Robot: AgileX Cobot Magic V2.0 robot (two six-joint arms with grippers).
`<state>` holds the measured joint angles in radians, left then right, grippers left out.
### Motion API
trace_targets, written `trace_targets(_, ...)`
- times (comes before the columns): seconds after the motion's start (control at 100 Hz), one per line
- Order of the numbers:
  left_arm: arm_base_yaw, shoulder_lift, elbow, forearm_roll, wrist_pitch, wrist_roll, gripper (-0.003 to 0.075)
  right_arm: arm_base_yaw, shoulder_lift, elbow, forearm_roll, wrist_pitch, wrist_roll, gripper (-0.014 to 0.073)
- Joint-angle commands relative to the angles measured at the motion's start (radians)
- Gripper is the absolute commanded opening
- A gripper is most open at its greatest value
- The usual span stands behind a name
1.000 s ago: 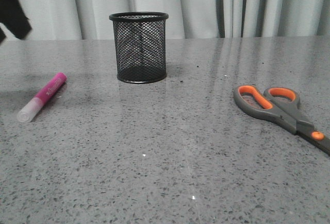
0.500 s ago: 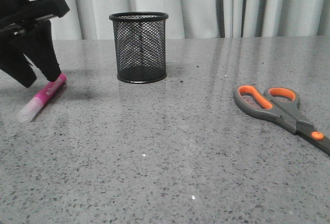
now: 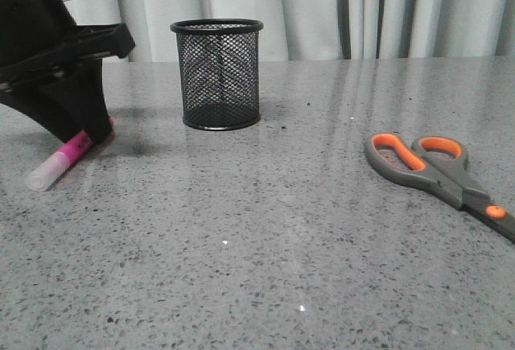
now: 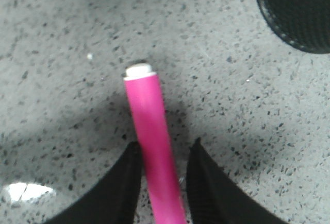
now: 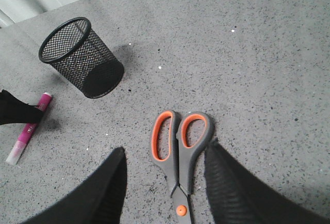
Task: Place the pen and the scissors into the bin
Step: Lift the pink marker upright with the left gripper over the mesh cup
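Observation:
The magenta pen [image 3: 56, 161] lies on the grey table at the left, whitish cap toward me. My left gripper [image 3: 84, 134] is down at the pen's far end. In the left wrist view the pen's barrel [image 4: 147, 116] runs between the open fingers of the left gripper [image 4: 165, 143], close to one finger, with a small gap to the other. The black mesh bin [image 3: 217, 74] stands upright behind the middle. The grey and orange scissors [image 3: 434, 171] lie flat at the right. My right gripper [image 5: 166, 149] hovers open above the scissors [image 5: 180, 152], out of the front view.
The table is grey speckled stone [image 3: 257, 269]. Pale curtains [image 3: 362, 8] hang behind its far edge. The right wrist view also shows the bin [image 5: 80, 54], the pen [image 5: 28, 131] and part of the left gripper's finger [image 5: 18, 112].
My left arm came in from the upper left and lowered onto the pen's far end, its fingers now on either side of the barrel. The pen's far end has shifted slightly to the right; the scissors and the bin have not moved.

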<state>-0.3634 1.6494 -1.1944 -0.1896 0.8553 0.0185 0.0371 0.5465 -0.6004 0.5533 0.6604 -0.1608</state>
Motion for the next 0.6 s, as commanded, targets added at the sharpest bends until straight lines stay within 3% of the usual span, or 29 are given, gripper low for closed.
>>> trace_targets(0.0, -0.016, -0.016, -0.018, 0.012, -0.01, -0.007, 0.0062, -0.006, 0.012, -0.036, 0.013, -0.064, -0.012, 0.0316)
trace_targets(0.05, -0.016, -0.019, -0.019, 0.01, -0.017, -0.006, -0.0019, -0.006, 0.012, -0.036, 0.013, -0.059, -0.012, 0.0316)
trace_targets(0.19, -0.016, -0.087, -0.02, 0.007, -0.124, -0.006, -0.0019, -0.006, 0.012, -0.036, 0.013, -0.055, -0.012, 0.0316)
trace_targets(0.42, -0.021, -0.304, -0.017, -0.074, -0.59, 0.004, -0.0019, -0.006, 0.012, -0.036, 0.013, -0.055, -0.012, 0.0316)
trace_targets(0.59, -0.102, -0.333, -0.017, -0.097, -0.88, 0.004, -0.0018, -0.006, 0.012, -0.036, 0.013, -0.083, -0.012, 0.0316)
